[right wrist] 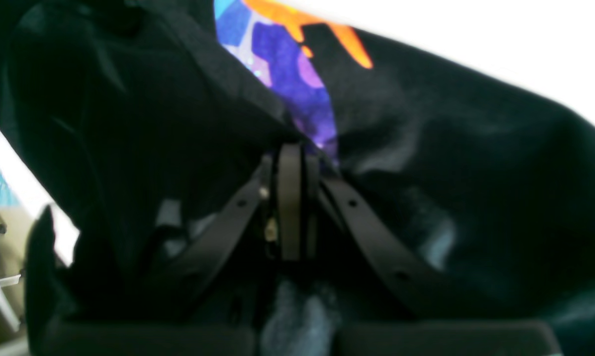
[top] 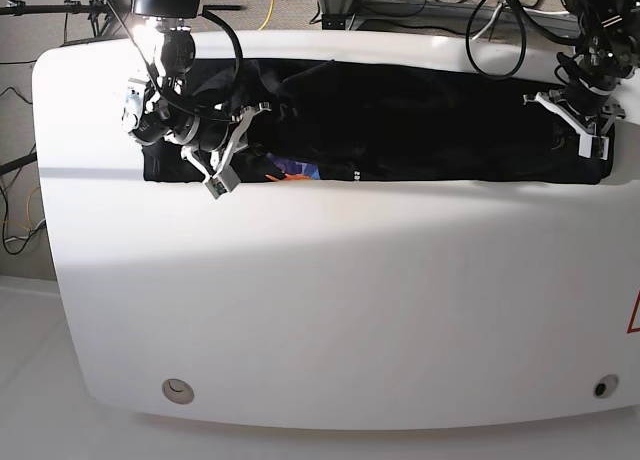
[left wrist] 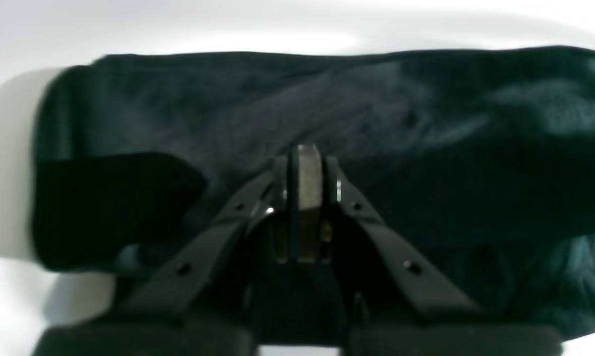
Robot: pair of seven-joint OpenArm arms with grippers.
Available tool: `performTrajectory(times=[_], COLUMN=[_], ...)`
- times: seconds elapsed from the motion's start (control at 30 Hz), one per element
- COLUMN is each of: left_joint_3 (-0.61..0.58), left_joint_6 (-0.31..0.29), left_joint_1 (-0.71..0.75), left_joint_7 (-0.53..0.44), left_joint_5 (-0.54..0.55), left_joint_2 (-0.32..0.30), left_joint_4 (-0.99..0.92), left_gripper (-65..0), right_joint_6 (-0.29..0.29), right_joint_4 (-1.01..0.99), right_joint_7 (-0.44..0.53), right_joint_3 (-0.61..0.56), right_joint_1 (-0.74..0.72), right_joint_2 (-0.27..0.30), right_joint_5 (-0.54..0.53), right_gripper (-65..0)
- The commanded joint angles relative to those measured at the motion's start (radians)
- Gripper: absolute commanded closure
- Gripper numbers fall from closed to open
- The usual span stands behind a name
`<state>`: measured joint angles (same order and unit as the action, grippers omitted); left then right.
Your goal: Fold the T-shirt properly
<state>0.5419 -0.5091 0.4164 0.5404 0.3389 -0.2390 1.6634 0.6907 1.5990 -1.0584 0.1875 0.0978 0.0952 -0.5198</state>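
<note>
While two end effectors pinch it, one T-shirt (top: 420,120) lies folded.

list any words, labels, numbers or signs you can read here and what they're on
No text here can be read for certain.
T-shirt: small pale marks by the orange, purple and blue print along its front edge, too small to read in the base view.
Table: part of a red mark at its right edge, cut off by the frame, unreadable.
Both wrist views: no lettering visible, only blurred cloth.

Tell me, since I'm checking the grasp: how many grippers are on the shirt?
2. The right gripper is shut on the T-shirt beside its print; the left gripper is shut at the opposite end, though its contact is unclear.
</note>
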Motion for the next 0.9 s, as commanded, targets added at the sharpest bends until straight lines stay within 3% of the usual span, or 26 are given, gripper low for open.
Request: performTrajectory(times=[0.0, 0.17, 0.23, 0.5, 0.87], left_joint_3=[-0.002, -0.011, -0.013, -0.021, 0.000], left_joint_6=[-0.002, -0.001, 0.001, 0.000, -0.012], left_joint_1=[0.016, 0.028, 0.037, 0.023, -0.033], left_joint_7=[-0.039, -0.080, -0.092, -0.076, 0.002], left_joint_5=[-0.001, -0.015, -0.014, -0.014, 0.001], left_joint_2=[-0.010, -0.011, -0.011, -0.013, -0.019], left_joint_4=[-0.017, -0.063, -0.084, -0.123, -0.106], left_gripper=[-0.5, -0.5, -0.2, -0.1, 0.0], right_joint_6=[0.007, 0.007, 0.007, 0.007, 0.007], right_joint_4=[0.032, 0.047, 0.032, 0.020, -0.049], right_joint_7=[0.036, 0.078, 0.086, 0.082, 0.011], right_joint_3=[-0.012, -0.035, -0.050, -0.062, -0.055], right_joint_1=[0.006, 0.030, 0.041, 0.037, -0.036], right_joint_2=[0.007, 0.019, 0.049, 0.094, 0.064], right_joint_5=[-0.009, 0.010, 0.003, -0.004, -0.002], right_gripper=[0.0, 0.0, 0.0, 0.0, 0.0])
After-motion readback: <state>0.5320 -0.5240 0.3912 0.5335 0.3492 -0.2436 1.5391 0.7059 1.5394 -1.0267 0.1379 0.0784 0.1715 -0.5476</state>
